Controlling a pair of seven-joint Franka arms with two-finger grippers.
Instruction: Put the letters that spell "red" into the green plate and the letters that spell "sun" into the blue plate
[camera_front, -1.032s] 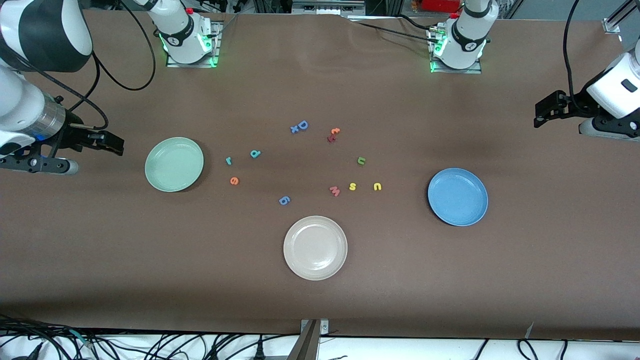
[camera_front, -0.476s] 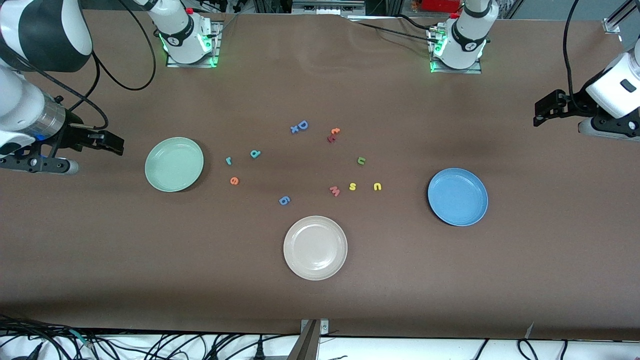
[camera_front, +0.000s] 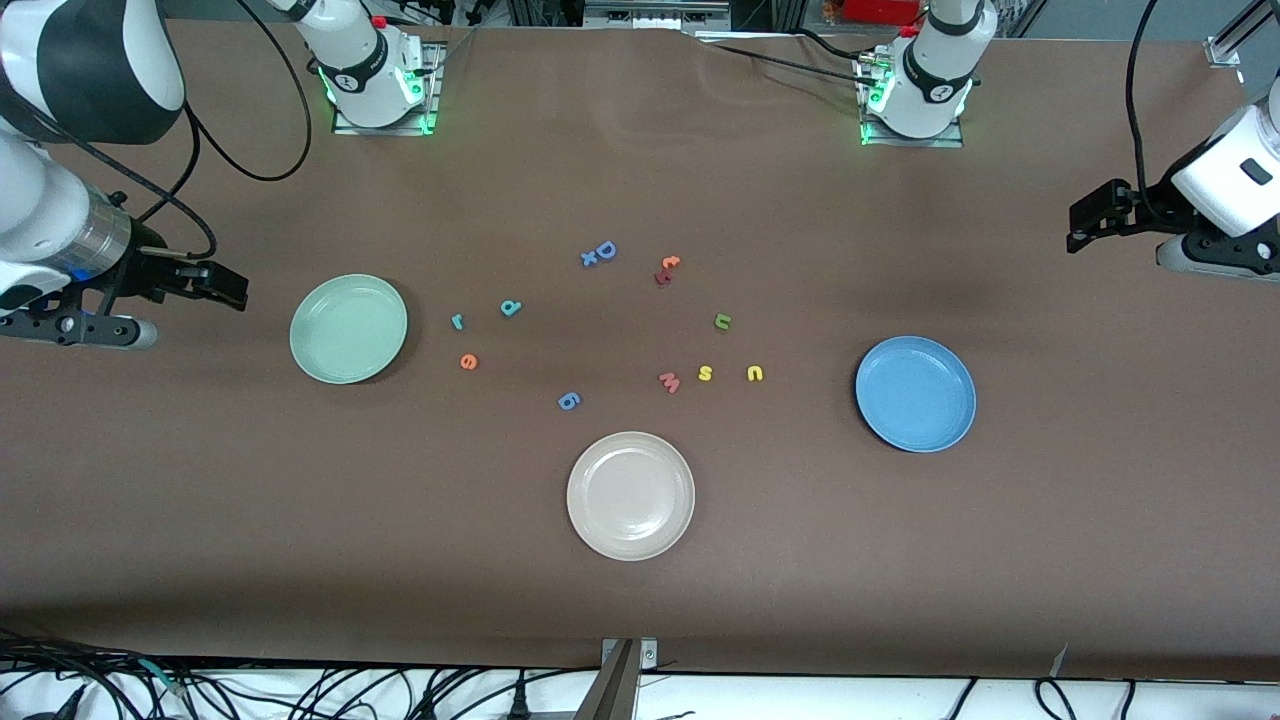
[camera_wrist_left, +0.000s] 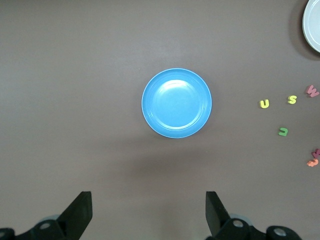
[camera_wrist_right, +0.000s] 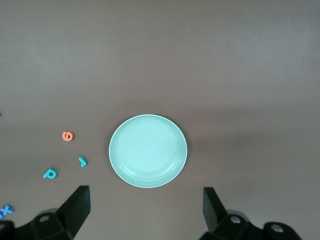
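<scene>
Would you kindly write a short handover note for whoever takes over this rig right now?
Left gripper: open, holding nothing, waiting at its own end of the table.
Right gripper: open, holding nothing, waiting beside the green plate.
On the table: teal r, orange e, teal d; yellow s, yellow u, olive n.
Blue plate holds nothing either.
Done: nothing. Left: all six letters.

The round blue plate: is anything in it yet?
Empty: the round blue plate shows only bare surface; all letters lie on the table.
</scene>
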